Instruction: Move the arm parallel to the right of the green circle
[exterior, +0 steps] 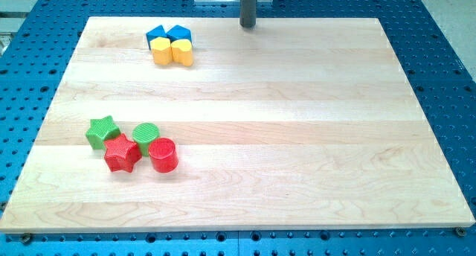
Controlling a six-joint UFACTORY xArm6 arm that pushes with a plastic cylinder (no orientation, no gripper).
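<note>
The green circle lies at the lower left of the wooden board. It touches the red star below-left and the red cylinder below-right. The green star sits just left of it. My tip is at the view's top edge of the board, near the middle. It is far above and to the right of the green circle and touches no block.
A cluster at the upper left holds two blue blocks and two yellow blocks. A blue perforated table surrounds the board.
</note>
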